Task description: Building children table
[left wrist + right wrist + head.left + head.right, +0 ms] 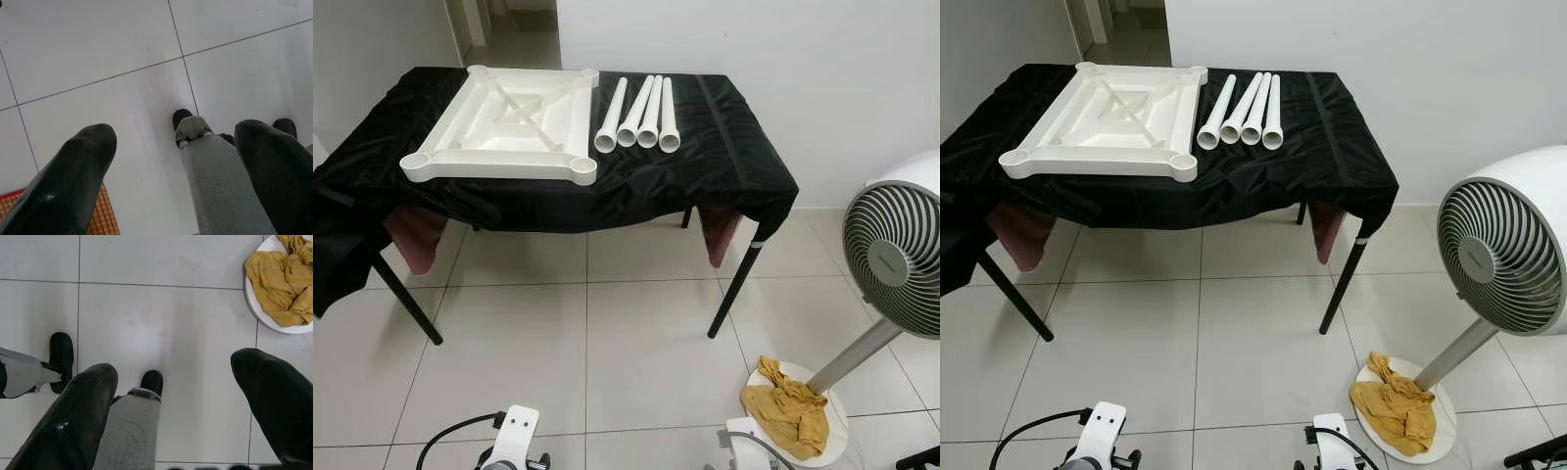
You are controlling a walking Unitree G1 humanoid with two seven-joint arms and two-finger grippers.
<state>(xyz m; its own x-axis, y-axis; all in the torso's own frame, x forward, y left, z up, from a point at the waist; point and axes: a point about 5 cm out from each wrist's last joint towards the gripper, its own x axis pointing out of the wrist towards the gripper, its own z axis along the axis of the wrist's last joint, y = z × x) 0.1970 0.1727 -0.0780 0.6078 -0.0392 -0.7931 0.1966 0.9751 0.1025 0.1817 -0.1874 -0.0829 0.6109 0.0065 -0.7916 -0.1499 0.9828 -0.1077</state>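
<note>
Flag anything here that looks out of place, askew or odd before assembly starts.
A crumpled yellow cloth lies on the round base of the standing fan, an odd spot for it. The black table cover hangs lopsided, drooping lower at the robot's left. The white tabletop and four leg tubes lie neatly.

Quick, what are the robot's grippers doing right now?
Left gripper: open, holding nothing, over the white tiled floor.
Right gripper: open, holding nothing.
</note>
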